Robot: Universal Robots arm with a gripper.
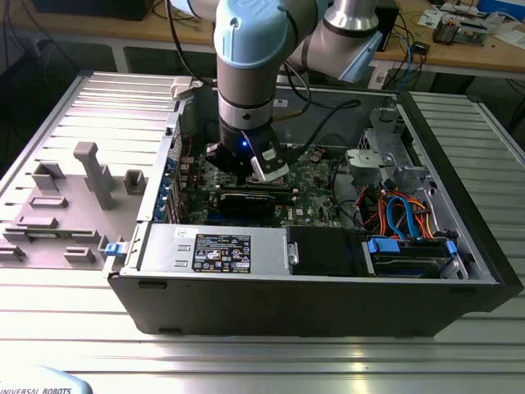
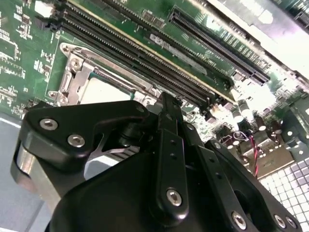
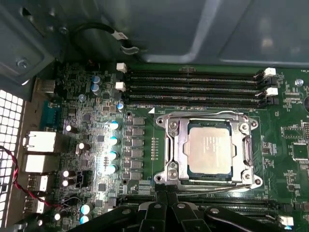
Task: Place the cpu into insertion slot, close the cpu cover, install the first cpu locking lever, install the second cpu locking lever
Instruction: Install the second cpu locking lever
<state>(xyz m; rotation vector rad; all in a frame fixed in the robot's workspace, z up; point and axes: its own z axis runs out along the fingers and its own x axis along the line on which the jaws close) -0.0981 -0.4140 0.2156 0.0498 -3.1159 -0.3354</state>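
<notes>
The cpu (image 3: 208,149), a dull silver square, lies flat in the insertion slot (image 3: 211,180) on the green board. Around it lies the cpu cover (image 3: 176,145), folded down, with the chip showing through its window. One thin wire locking lever (image 3: 203,115) runs along the cover's side by the memory slots, and another lever (image 3: 193,182) runs along the opposite side. My gripper (image 3: 166,194) is shut, its black fingertips right at that second lever's edge near a socket corner. In the second wrist view the gripper (image 2: 167,104) hides part of the cpu (image 2: 104,89). The exterior view has the gripper (image 1: 264,167) low inside the case.
Long black memory slots (image 3: 193,87) lie beside the socket. Rows of capacitors (image 3: 112,147) and rear ports (image 3: 41,142) stand on its other side. The case wall (image 1: 459,205), drive cables (image 1: 402,217), the power supply (image 1: 213,246) and a black card (image 1: 246,201) hem in the board.
</notes>
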